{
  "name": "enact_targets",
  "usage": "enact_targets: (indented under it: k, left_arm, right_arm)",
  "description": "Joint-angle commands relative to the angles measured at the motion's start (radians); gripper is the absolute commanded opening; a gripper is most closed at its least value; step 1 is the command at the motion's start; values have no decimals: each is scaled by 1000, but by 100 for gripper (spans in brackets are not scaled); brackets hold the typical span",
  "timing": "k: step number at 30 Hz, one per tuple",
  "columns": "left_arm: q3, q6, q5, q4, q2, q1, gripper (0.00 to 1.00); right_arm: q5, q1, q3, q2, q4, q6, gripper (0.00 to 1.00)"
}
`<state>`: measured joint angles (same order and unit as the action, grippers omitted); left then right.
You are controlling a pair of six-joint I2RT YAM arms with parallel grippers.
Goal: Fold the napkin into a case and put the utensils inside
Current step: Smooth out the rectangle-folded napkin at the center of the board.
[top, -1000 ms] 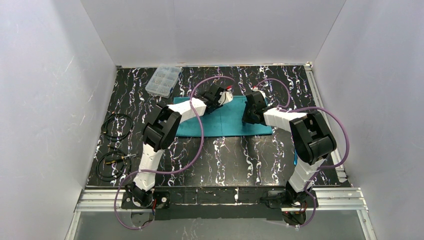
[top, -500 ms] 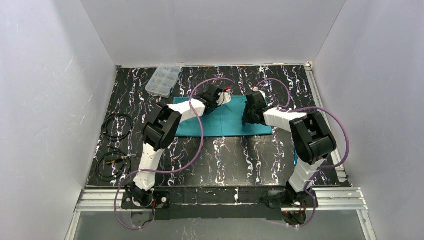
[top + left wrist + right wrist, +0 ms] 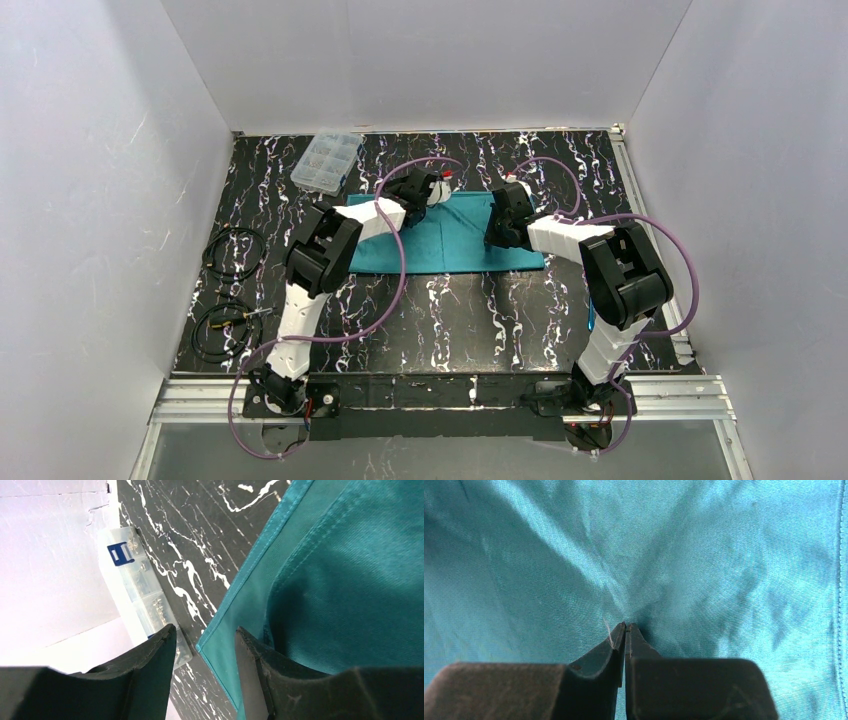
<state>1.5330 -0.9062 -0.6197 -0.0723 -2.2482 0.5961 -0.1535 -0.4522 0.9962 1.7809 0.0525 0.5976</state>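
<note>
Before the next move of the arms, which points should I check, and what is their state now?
1. Right pincer shut on a pucker of the napkin: ok.
2. Left pincer open, napkin hem in its gap: ok.
3. Napkin folded into a case: not ok, it is a wide rectangle.
4. Utensils located: cannot tell, none in view.
5. Clear box apart from napkin: ok.

A black table [image 3: 470, 320] with white marble-like veins stands closed in by plain pale walls, a back wall [image 3: 420, 60], a left wall [image 3: 90, 200] and a right wall [image 3: 760, 180], in even soft light, with an aluminium rail [image 3: 440, 398] along its near edge.
</note>
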Motion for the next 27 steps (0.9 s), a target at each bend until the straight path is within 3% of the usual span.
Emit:
enact_targets:
  k: [1,3,7,11,19,27]
  left_arm:
    - [30,-27,-49,-14,25,-2,44]
    - [25,20,-43,14,49,5,43]
    - [7,195,104,211,161,41,45]
    - [51,314,216,412,155,51,46]
    - [-65,270,161,273,119,41,47]
    - [-42,171,44,146,36,-2,47]
  right_arm:
    - [4,6,-40,-1,91,-19,13]
    - [6,5,-41,-2,90,-19,13]
    - [11,6,-47,-2,84,-23,13]
    - [15,7,-51,3,77,-18,13]
    - [10,8,-51,-4,80,-21,13]
    - [8,9,-60,-14,77,-19,13]
